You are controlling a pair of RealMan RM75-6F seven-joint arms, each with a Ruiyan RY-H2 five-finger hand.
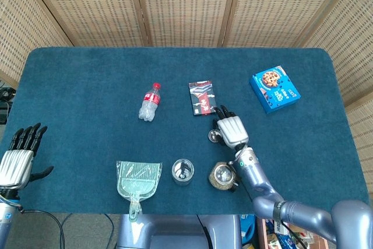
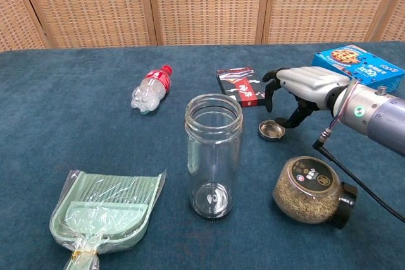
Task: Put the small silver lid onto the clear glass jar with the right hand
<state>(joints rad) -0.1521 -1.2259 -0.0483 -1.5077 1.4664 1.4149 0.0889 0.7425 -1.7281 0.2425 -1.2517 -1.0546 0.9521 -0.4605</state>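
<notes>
The small silver lid (image 2: 271,130) lies on the blue cloth to the right of the clear glass jar (image 2: 214,156); in the head view the lid (image 1: 214,137) is partly covered. The jar (image 1: 183,171) stands upright with an open mouth near the table's front edge. My right hand (image 2: 300,92) hovers just over the lid, its fingers curved down around it with the thumb close behind, and nothing is held; it also shows in the head view (image 1: 230,129). My left hand (image 1: 17,158) rests open at the table's far left edge.
A round jar of seeds (image 2: 313,190) lies on its side just in front of the lid. A black and red packet (image 2: 242,86) is behind it, a blue cookie box (image 2: 357,66) at the right, a small cola bottle (image 2: 150,90) and a green dustpan (image 2: 107,210) at the left.
</notes>
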